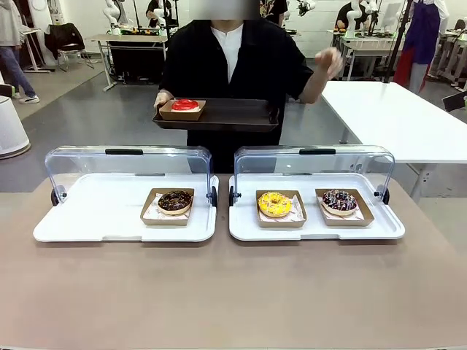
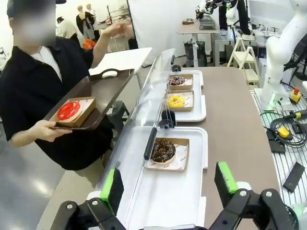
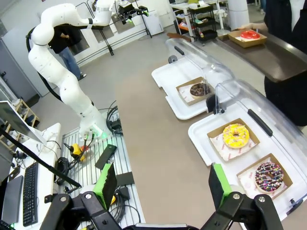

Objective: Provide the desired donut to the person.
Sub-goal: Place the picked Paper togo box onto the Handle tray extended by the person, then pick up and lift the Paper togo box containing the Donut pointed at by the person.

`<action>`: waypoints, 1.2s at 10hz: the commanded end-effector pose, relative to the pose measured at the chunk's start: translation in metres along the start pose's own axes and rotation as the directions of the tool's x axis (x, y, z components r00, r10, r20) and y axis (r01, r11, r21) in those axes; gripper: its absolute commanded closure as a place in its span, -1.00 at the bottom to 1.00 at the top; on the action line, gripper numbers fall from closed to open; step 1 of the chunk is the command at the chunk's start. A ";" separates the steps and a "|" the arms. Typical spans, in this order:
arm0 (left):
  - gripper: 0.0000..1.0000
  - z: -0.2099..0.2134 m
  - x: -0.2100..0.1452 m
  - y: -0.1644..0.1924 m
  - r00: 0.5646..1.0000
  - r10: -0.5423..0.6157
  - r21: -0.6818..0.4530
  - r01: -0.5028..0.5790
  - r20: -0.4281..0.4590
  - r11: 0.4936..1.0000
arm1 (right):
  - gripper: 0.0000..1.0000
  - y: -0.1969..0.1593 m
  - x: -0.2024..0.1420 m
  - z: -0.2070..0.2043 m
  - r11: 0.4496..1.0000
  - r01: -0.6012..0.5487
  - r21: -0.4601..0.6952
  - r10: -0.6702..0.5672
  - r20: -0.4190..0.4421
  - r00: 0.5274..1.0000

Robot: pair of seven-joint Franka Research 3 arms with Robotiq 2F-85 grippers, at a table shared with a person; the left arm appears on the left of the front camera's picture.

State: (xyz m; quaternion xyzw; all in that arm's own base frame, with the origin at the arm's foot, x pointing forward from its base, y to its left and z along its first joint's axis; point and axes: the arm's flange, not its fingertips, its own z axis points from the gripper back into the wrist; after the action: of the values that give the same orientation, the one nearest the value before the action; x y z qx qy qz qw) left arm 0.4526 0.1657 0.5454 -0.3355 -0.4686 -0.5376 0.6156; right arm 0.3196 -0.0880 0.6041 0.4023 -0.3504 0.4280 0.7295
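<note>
Left gripper (image 2: 168, 178) and right gripper (image 3: 163, 181) gape empty; chocolate donut (image 1: 175, 200), yellow donut (image 1: 274, 203), sprinkled donut (image 1: 340, 200) probably soft, sticky: pinch cardboard trays (image 1: 281, 223) by rim.

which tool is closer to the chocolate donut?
Left. The left tool is at the end of the tray holding the chocolate donut; the right tool is beyond the other tray, with the yellow donut in between.

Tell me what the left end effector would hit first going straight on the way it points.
The left end effector would likely meet the white tray first, past the chocolate donut; depth is unclear.
</note>
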 end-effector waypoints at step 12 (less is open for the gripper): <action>-1.00 0.000 -0.005 0.001 1.000 0.020 0.000 -0.020 0.000 1.000 | -1.00 -0.001 0.002 -0.001 1.000 -0.016 0.012 0.015 0.024 1.000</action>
State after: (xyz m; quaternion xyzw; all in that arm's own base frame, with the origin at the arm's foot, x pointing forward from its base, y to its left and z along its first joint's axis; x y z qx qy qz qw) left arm 0.4546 0.1668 0.5407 -0.3432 -0.4627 -0.5283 0.6237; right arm 0.3196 -0.0881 0.6041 0.4022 -0.3504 0.4281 0.7295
